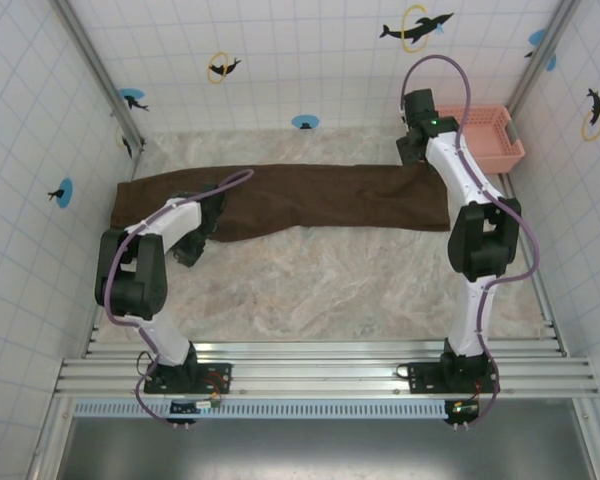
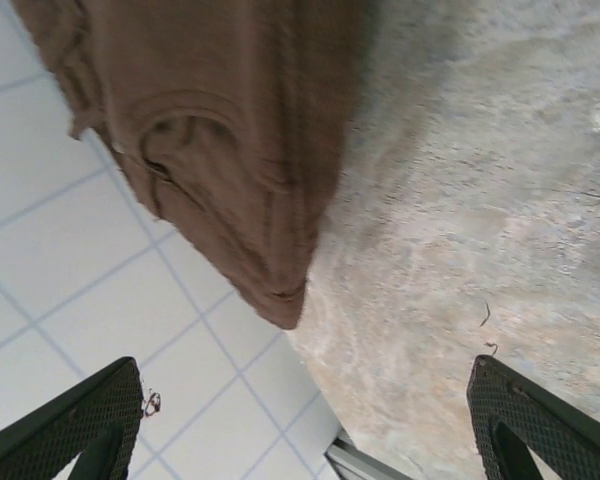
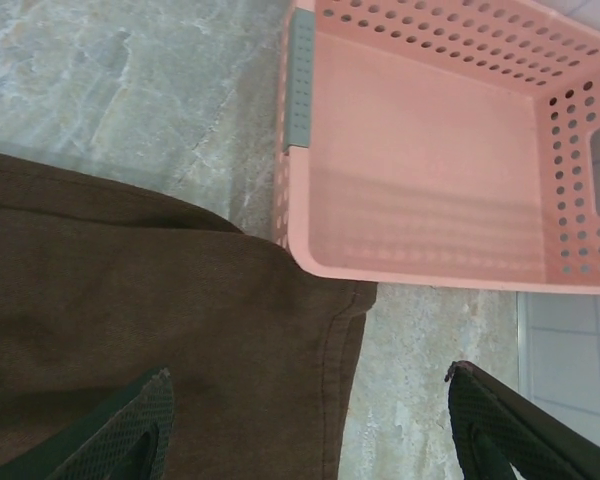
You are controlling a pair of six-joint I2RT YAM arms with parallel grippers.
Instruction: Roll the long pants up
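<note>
1. The middle band of the top view is covered by the long pants [image 1: 310,200], spread from the left side wall [image 1: 40,150] to the right arm [image 1: 480,240].
2. Below the cloth, at the frame's centre, bare table [image 1: 330,290] is kept open between the left arm [image 1: 140,270] and the right arm.
3. The upper right corner is blocked by the pink basket [image 1: 485,138], set just beside the cloth's end.
4. Above the cloth, a narrow bare strip is bounded by the tiled back wall [image 1: 280,80].
</note>
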